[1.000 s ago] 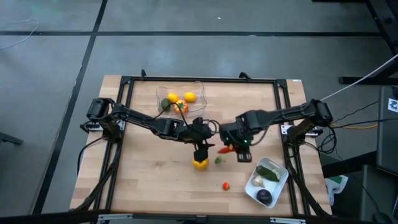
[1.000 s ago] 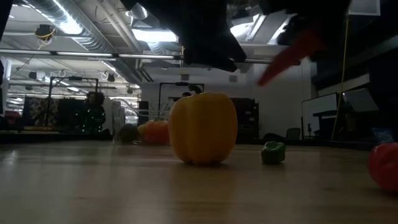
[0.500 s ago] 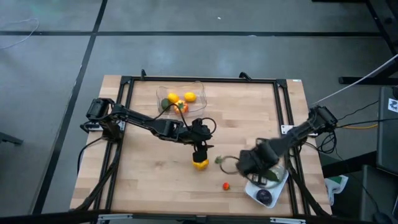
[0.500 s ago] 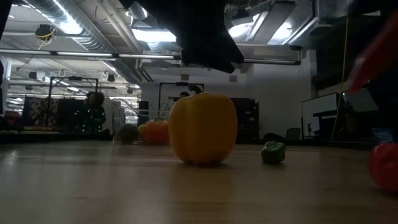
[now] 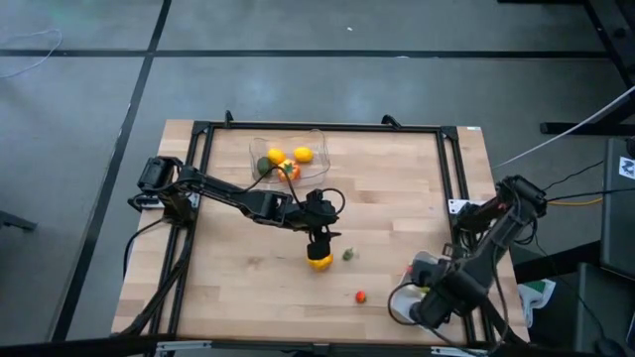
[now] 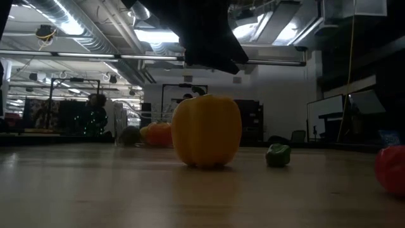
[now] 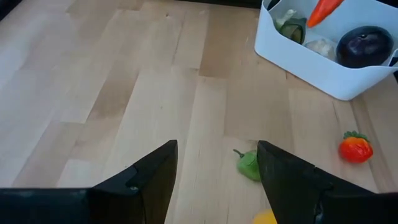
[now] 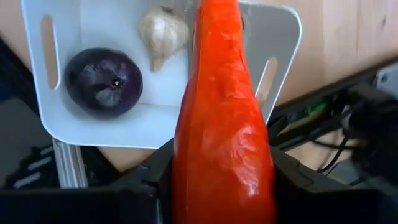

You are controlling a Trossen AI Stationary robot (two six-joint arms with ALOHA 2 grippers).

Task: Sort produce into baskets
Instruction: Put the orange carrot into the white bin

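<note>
Right gripper (image 8: 217, 180): mine, clamped on the carrot (image 8: 222, 118), over the tray (image 8: 93, 127) at lower right.
Tray: onion (image 8: 104, 81), garlic (image 8: 163, 31) sorted.
Left gripper (image 7: 214, 180): open above pepper (image 5: 318, 261), mid-frame.
Left: pepper, green piece (image 5: 349, 255), tomato (image 5: 360, 296).
Tub (image 5: 319, 149): upper centre, four pieces in.

Wood table (image 5: 238, 288), w/ yellow pepper (image 5: 318, 260), sm green piece (image 5: 348, 255), red tomato (image 5: 361, 296), clear tub (image 5: 319, 149), white tray (image 7: 323, 71)

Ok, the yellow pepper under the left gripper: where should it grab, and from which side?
Come straight down with the left gripper and close across the yellow pepper at its upper shoulders. It stands upright, stem up, sides bulging and tapering toward the base, so a low hold might slip.
</note>
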